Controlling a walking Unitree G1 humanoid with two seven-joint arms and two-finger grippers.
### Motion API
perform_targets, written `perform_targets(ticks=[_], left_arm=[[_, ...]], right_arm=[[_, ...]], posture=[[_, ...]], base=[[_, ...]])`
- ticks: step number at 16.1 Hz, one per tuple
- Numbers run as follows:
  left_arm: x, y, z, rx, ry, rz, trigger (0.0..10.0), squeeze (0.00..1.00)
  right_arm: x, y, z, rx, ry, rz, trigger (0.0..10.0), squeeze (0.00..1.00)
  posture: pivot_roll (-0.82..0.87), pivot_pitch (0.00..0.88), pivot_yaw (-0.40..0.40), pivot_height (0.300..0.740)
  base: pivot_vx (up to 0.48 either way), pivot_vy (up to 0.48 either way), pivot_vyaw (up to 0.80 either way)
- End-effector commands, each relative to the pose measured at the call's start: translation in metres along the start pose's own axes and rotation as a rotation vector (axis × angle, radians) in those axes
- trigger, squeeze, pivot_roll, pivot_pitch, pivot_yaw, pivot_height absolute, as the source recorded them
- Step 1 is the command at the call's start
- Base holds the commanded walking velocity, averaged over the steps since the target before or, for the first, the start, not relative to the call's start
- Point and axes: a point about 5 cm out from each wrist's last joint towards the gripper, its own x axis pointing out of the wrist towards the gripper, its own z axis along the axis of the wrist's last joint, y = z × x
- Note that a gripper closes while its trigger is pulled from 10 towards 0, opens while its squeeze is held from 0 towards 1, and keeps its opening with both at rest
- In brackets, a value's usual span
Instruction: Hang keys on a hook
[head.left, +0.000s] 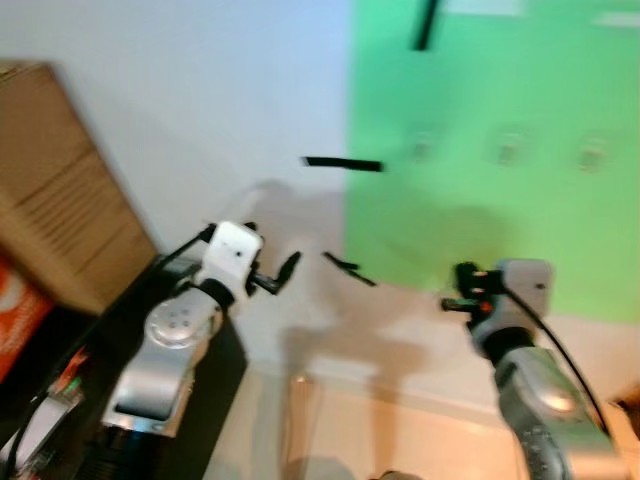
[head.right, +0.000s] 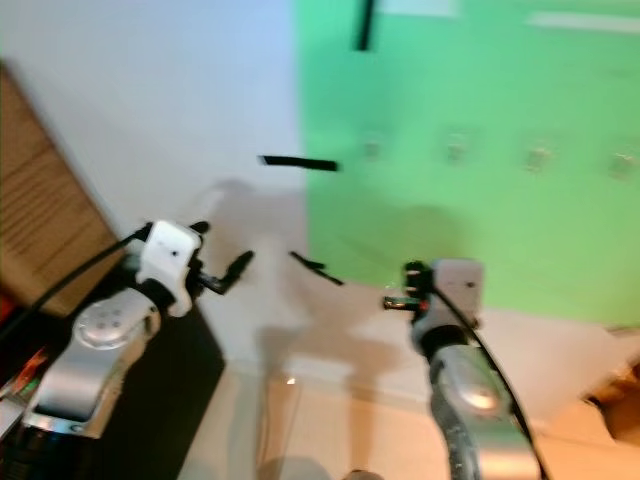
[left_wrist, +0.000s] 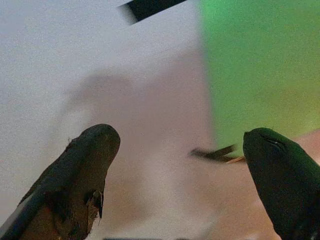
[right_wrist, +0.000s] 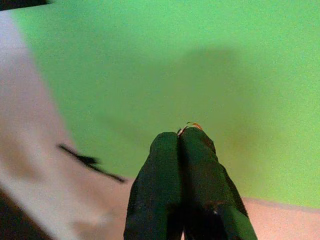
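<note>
A wall (head.left: 200, 100) stands ahead, with a sheet (head.left: 500, 200) taped over its right part. A row of what may be hooks (head.left: 508, 148), blurred, sits on the sheet. A cardboard box (head.left: 60, 200) leans at far left, above a dark table (head.left: 140, 310).

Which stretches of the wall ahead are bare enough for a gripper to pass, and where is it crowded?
Free: the green panel below the row of hooks, right in front of the right gripper; also the white wall between the black tape strip and the cardboard box. Crowded: at the left gripper, the box and black furniture close in.
</note>
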Motion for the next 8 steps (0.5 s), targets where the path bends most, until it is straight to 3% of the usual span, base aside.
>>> perform_targets(ticks=[1,4,8], left_arm=[[-0.0015,0.0052,-0.0011,-0.009,0.012,0.025,10.0,0.00],[-0.0024,0.0047,-0.0031,-0.041,0.010,0.047,10.0,0.00],[-0.0050,0.0000,-0.0080,-0.061,0.016,0.060,10.0,0.00]], right_arm=[[-0.0006,0.0044,0.0059,-0.005,-0.033,0.012,10.0,0.00],[0.0002,0.0045,0.0070,-0.036,-0.034,0.017,10.0,0.00],[0.0015,0.0014,0.0071,-0.062,-0.026,0.014,10.0,0.00]], posture=[[-0.07,0.000,0.067,0.740],[-0.07,0.000,0.060,0.740],[-0.07,0.000,0.025,0.740]], base=[[0.000,0.000,-0.77],[0.000,0.000,-0.77],[0.000,-0.360,-0.77]])
